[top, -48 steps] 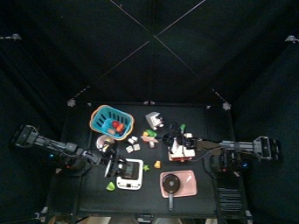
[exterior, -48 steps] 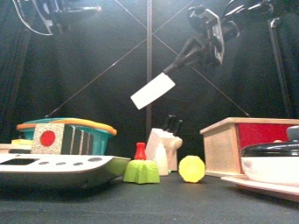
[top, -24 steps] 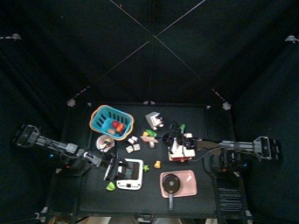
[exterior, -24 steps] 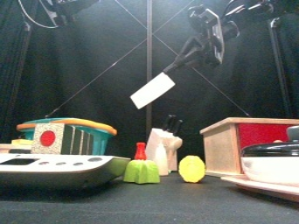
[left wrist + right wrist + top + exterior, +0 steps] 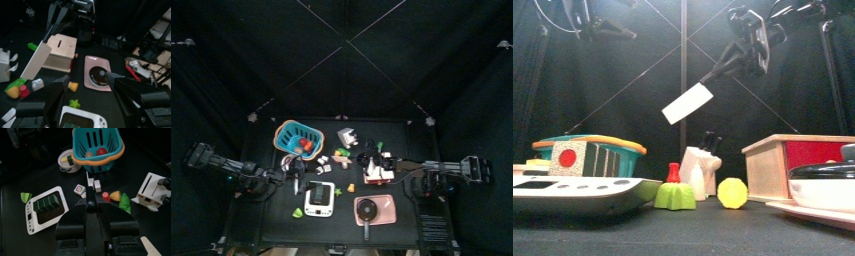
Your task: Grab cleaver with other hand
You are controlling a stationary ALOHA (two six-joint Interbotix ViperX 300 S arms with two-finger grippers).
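Your right tool point(image 5: 731, 62) is clamped on the cleaver's point(image 5: 688, 102) dark handle, holding it high above the bench point(image 5: 687, 235) with the blade hanging clear so your left tool point(image 5: 85, 100), jaws spread wide and empty, can take it.

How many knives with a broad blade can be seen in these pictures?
1. The cleaver hangs in the air above the table, its dark handle in the right gripper, blade slanting down. Other knives may be hidden among the toys below.
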